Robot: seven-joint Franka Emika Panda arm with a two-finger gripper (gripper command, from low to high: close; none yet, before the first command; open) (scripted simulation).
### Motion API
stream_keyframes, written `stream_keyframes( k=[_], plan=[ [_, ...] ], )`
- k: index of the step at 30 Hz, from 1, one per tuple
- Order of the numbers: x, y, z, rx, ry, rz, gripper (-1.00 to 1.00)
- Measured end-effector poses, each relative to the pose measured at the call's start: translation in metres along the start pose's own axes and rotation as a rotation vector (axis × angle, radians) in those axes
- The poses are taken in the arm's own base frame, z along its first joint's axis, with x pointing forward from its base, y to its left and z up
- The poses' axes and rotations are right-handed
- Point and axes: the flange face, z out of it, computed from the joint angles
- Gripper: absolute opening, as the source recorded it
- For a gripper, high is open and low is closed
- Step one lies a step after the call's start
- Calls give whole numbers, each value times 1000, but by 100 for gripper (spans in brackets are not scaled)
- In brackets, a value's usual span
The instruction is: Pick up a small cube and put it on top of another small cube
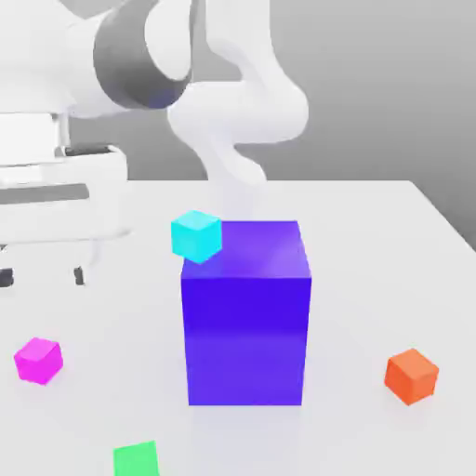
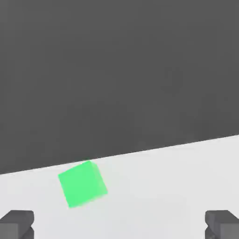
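The small cube [image 1: 38, 360], bright magenta-pink, rests on the white table near the exterior view's left edge. My gripper [image 1: 42, 275] hangs above and behind it at the exterior view's left, under the white hand. Its two dark fingertips [image 1: 79, 275] stand wide apart with nothing between them. In the hand view the gripper [image 2: 119, 226] is open, its grey fingertips [image 2: 16, 224] at the two corners. A small green cube [image 2: 82, 183] lies on the table ahead of them, close to the table's edge.
A big blue-purple block [image 1: 246, 311] stands mid-table. A cyan cube [image 1: 196, 234] sits by its upper left corner. An orange cube [image 1: 411, 376] lies at the exterior view's right, and the green cube [image 1: 137, 459] at the front edge.
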Motion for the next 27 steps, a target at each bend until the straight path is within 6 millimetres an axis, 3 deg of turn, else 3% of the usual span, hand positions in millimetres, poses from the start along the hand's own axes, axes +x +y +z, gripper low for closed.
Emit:
stream_keyframes(
  k=[7, 9, 15, 16, 22, 27],
  plan=[
    [-3, 123, 80, -200, -58, 74, 0],
    [-5, 141, 95, -229, -61, 81, 0],
    [-9, 158, 143, -240, -62, 82, 0],
    [-10, 160, 150, -239, -64, 84, -100],
    [-11, 161, 154, -238, -67, 85, -100],
    [-6, 152, 122, -241, -61, 81, -100]
  ],
)
